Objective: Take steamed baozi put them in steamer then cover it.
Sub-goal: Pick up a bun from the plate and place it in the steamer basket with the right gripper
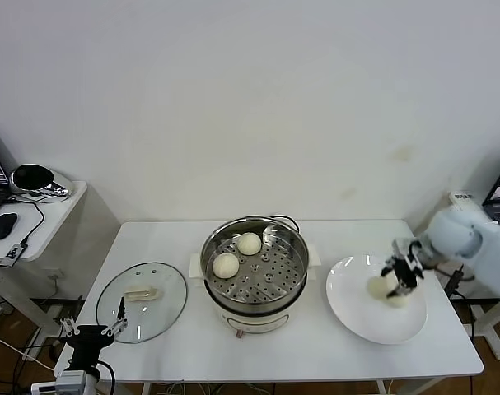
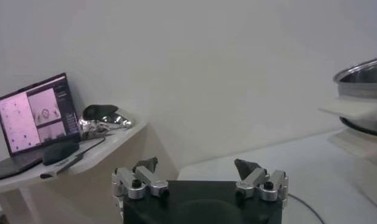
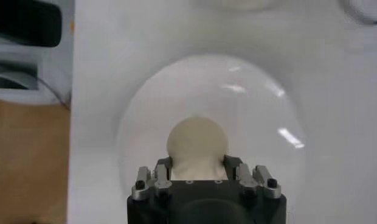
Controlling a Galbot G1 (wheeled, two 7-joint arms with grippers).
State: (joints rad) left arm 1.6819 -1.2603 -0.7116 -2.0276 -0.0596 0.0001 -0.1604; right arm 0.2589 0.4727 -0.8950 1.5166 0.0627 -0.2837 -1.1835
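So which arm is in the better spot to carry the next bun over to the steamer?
The right. Its gripper is already closed around a baozi above the white plate, beside the steamer. The left gripper hangs open, off the table's near edge by the glass lid.

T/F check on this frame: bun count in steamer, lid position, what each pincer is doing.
1. Two round cream-white dough buns sit in the shiny stainless-steel steamer. True.
2. The clear glass lid covers the steamer. False: it lies on the table to the steamer's left.
3. The right pincer is shut on a bun over the flat white plate. True.
4. The left pincer holds the lid. False: it is open, empty, by the table's edge.
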